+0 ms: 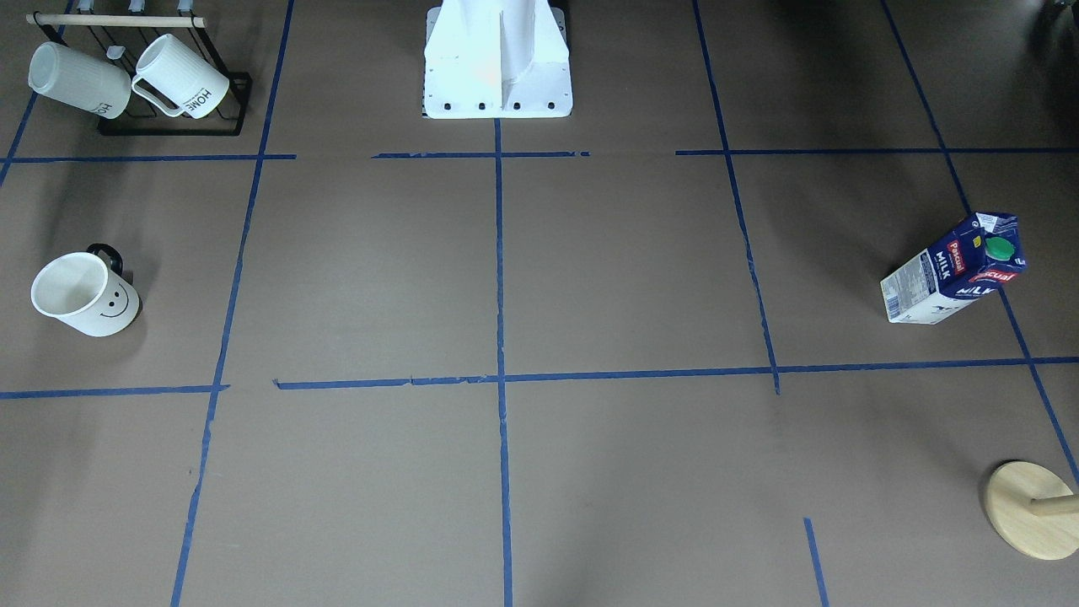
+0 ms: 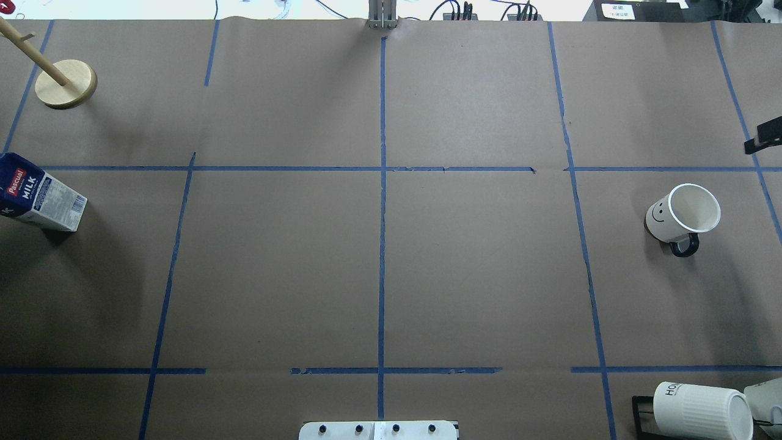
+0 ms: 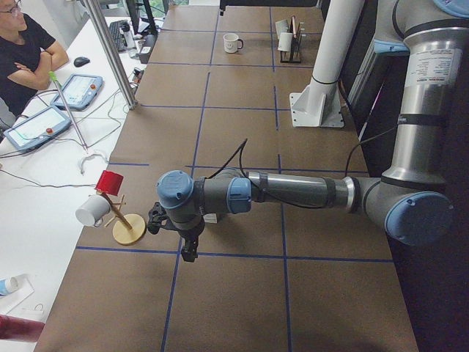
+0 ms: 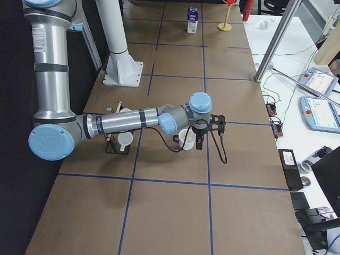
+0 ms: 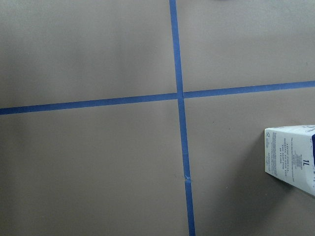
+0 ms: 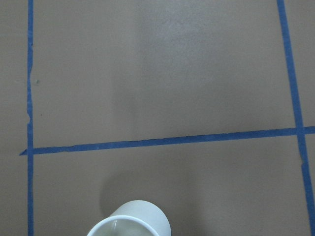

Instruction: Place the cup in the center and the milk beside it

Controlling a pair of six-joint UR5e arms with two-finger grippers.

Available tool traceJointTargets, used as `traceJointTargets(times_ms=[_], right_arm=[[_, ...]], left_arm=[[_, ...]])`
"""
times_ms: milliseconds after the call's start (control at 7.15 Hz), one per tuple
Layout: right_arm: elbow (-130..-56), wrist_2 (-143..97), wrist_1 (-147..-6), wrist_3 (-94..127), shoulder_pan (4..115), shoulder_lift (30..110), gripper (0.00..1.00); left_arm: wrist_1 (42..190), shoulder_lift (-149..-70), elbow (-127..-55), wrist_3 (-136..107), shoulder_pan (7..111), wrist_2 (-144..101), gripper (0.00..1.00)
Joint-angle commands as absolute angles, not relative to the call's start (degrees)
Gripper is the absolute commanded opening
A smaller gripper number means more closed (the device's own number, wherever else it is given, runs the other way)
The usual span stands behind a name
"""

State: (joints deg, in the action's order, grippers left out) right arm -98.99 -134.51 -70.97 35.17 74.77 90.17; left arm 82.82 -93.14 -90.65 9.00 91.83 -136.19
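The cup [image 1: 84,293], a smooth white mug with a smiley face and a black handle, stands upright on the robot's right side; it also shows in the overhead view [image 2: 683,214] and at the bottom of the right wrist view [image 6: 130,221]. The milk [image 1: 957,268], a blue and white carton with a green cap, stands upright on the robot's left side [image 2: 36,195], and its edge shows in the left wrist view [image 5: 293,157]. The center [image 2: 382,168], where tape lines cross, is bare. My right gripper [image 4: 198,143] hovers over the cup. My left gripper [image 3: 189,249] hovers near the milk. Both are open.
A black rack with ribbed "HOME" mugs [image 1: 169,84] stands near the robot's right. A wooden mug tree [image 2: 66,84] stands at the far left corner. The white robot base [image 1: 497,67] is at the table's near edge. An operator [image 3: 22,44] sits beside the table.
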Motion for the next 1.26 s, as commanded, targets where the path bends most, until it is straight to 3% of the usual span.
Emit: traceJointTargets(times_ms=[0,559,979,1119], right_arm=[[-98.26,-130.19,-68.20,40.42,68.49,90.44,1.00],[-97.48,-128.50,-68.20,40.43,63.12,92.20,1.00],[-92.91,-128.50,-68.20,40.43,60.30,91.32,1.00],[-93.07,-128.50,-68.20,40.43,60.38,91.14,0.84]], left_arm=[[82.79,-93.16,-90.79,8.96,91.84,-136.23,1.00],[82.79,-93.08,-91.23,8.96,91.85,-136.23,1.00],[82.79,-93.08,-91.67,8.96,91.85,-136.23,1.00],[82.79,-93.08,-91.67,8.96,91.85,-136.23,1.00]])
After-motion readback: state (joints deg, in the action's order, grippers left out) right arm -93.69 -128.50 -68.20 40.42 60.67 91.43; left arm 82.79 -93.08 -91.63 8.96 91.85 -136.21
